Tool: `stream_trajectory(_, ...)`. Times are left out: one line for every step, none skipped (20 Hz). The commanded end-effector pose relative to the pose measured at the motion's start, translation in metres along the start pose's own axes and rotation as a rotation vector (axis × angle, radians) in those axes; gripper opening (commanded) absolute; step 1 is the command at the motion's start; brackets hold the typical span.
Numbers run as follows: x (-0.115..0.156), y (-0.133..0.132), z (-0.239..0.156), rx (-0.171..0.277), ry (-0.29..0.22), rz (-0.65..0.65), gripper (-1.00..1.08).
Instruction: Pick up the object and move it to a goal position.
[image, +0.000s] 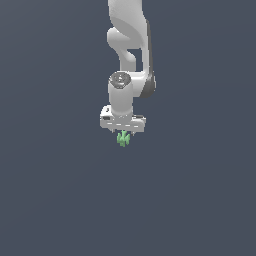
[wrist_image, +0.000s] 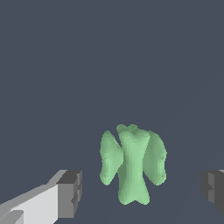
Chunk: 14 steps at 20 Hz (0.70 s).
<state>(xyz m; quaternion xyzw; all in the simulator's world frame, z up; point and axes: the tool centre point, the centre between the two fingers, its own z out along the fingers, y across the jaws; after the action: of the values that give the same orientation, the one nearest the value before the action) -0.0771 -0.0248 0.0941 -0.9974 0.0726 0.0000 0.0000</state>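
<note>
The object (image: 123, 138) is a small bright-green knobbly blob lying on the dark grey floor. The white arm's gripper (image: 123, 133) hangs directly over it, hand pointing down. In the wrist view the object (wrist_image: 132, 164) shows as lobed green lumps lying between the two dark finger pads (wrist_image: 70, 194), with a clear gap on each side. The gripper (wrist_image: 142, 190) is open and neither pad touches the blob.
Only a flat, plain dark grey floor (image: 60, 200) surrounds the object in both views. The white arm's links (image: 129, 45) rise above the hand toward the exterior view's upper edge.
</note>
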Motion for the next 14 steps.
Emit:
stream_trajectory(-0.003, 0.0, 0.002, 0.0, 0.0, 0.004, 1.0)
stream_trajectory(-0.003, 0.0, 0.002, 0.0, 0.0, 0.004, 1.0)
stream_trajectory(-0.002, 0.0, 0.001, 0.0, 0.0, 0.003, 1.0)
stream_trajectory(-0.002, 0.0, 0.002, 0.0, 0.0, 0.003, 1.0)
stream_trajectory(-0.002, 0.0, 0.003, 0.0, 0.0, 0.003, 1.0)
stream_trajectory(-0.002, 0.0, 0.005, 0.0, 0.0, 0.003, 1.0)
stream_trajectory(-0.002, 0.0, 0.007, 0.0, 0.0, 0.003, 1.0)
stream_trajectory(-0.003, 0.0, 0.01, 0.0, 0.0, 0.003, 1.0)
stream_trajectory(-0.003, 0.0, 0.013, 0.0, 0.0, 0.003, 1.0)
stream_trajectory(-0.003, 0.0, 0.018, 0.0, 0.0, 0.003, 1.0)
stream_trajectory(-0.003, 0.0, 0.023, 0.0, 0.0, 0.003, 1.0)
stream_trajectory(-0.004, 0.0, 0.028, 0.0, 0.0, 0.004, 1.0)
stream_trajectory(-0.004, 0.0, 0.033, 0.0, 0.0, 0.004, 1.0)
stream_trajectory(-0.004, 0.0, 0.038, 0.0, 0.0, 0.004, 1.0)
